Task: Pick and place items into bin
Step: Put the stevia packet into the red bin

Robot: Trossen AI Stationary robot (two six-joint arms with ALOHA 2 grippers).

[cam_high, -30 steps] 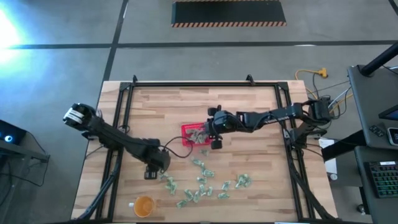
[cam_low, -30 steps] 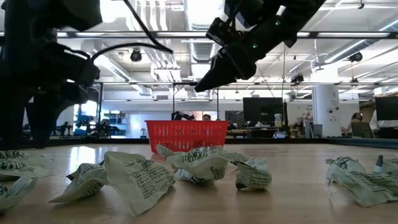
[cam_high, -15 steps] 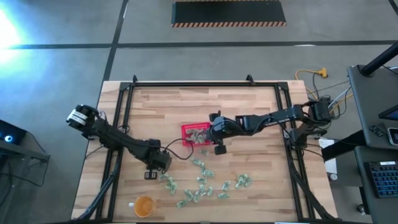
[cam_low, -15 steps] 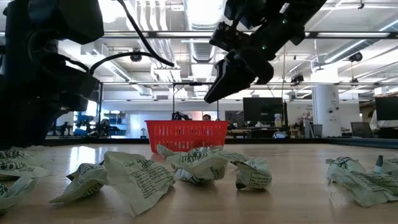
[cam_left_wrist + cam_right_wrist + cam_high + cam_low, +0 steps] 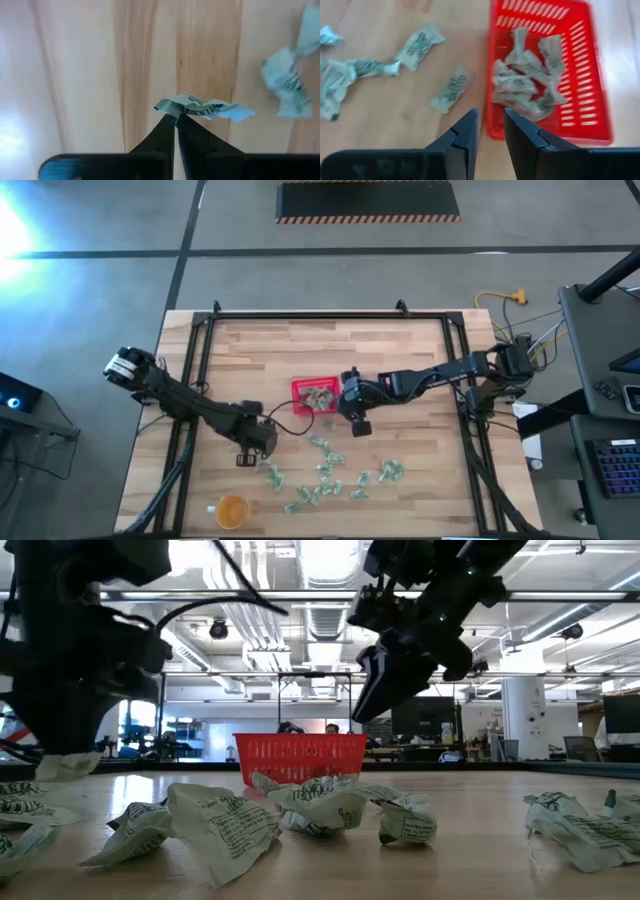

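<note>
Pinching one wrapped packet in shut jaws, the left gripper readies it for the red basket; the right gripper hovers beside the basket, jaws parted, empty.

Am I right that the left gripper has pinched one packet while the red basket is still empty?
Not quite: the left gripper has pinched a packet, but the red basket is not empty. The right wrist view shows several packets already lying in it.

Crinkly pale green packets lie scattered beside the red meshed basket, several inside it.
</note>
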